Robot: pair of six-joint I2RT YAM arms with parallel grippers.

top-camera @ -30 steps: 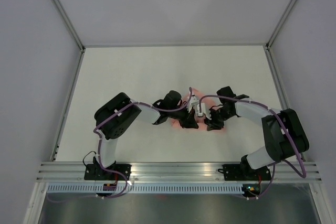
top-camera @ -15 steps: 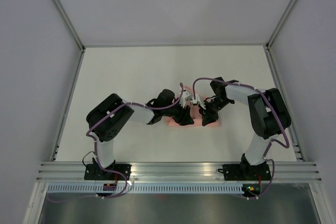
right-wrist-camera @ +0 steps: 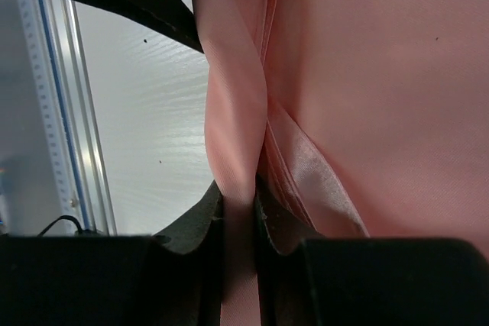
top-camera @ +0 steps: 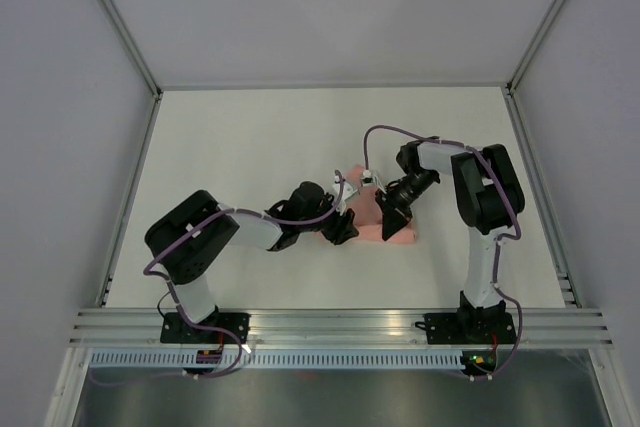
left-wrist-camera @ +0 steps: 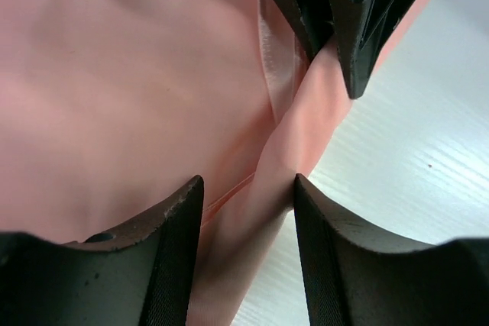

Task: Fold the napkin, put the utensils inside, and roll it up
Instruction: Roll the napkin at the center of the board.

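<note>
Pink napkin pinched by right hand; left hand half open around it.

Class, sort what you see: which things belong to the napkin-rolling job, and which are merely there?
Job: napkin, left gripper, right gripper; utensils not visible in any view.
Merely there: table, purple cables, metal rail.
</note>
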